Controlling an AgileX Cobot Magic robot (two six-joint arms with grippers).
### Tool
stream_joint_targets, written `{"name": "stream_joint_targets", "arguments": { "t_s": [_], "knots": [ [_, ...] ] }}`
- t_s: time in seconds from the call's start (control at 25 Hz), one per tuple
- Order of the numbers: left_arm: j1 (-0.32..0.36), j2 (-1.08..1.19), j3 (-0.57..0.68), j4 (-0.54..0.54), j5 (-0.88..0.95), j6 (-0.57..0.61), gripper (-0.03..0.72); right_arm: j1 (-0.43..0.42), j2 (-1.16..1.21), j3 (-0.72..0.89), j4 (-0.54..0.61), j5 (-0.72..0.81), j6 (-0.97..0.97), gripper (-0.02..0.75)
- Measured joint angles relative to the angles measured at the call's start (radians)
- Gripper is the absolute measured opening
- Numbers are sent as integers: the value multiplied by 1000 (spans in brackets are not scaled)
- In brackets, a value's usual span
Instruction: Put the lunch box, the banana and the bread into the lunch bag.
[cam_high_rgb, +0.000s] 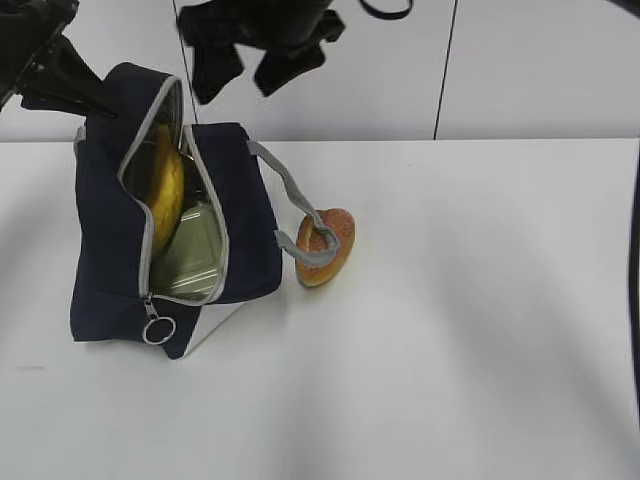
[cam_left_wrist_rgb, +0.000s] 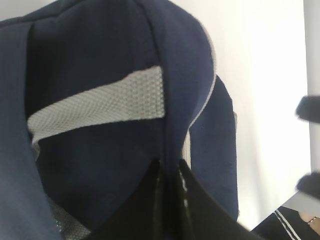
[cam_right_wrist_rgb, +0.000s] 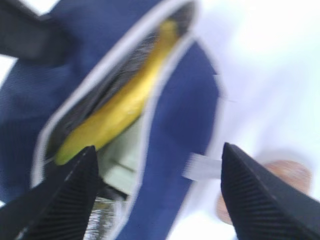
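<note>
Navy-blue fabric lunch bag (cam_high_rgb: 105, 250) unzipped, yellow banana (cam_high_rgb: 167, 195) and green-lidded lunch box (cam_high_rgb: 190, 255) inside. Golden-brown bread roll (cam_high_rgb: 338, 240) on table at bag's 3 o'clock. Left gripper (cam_left_wrist_rgb: 169, 172) pinches bag's edge; right gripper (cam_right_wrist_rgb: 157, 187) spread, empty.

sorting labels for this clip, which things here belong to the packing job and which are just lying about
Part of the job:
- lunch bag, gripped by the left hand
- banana, inside the bag
- lunch box, inside the bag
- bread, on the table beside the bag
- right hand, open above the bag

Just lying about:
- nothing visible
</note>
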Motion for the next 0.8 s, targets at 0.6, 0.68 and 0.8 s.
{"name": "stream_joint_targets", "arguments": {
  "t_s": [0.6, 0.68, 0.8],
  "knots": [
    [0, 0, 0, 33, 0, 0, -15, -211, -182, 492, -26, -95, 159, 585],
    [0, 0, 0, 33, 0, 0, -15, -211, -182, 549, -18, -170, 199, 585],
    [0, 0, 0, 33, 0, 0, -15, -211, -182, 640, 17, -283, 217, 585]
  ]
}}
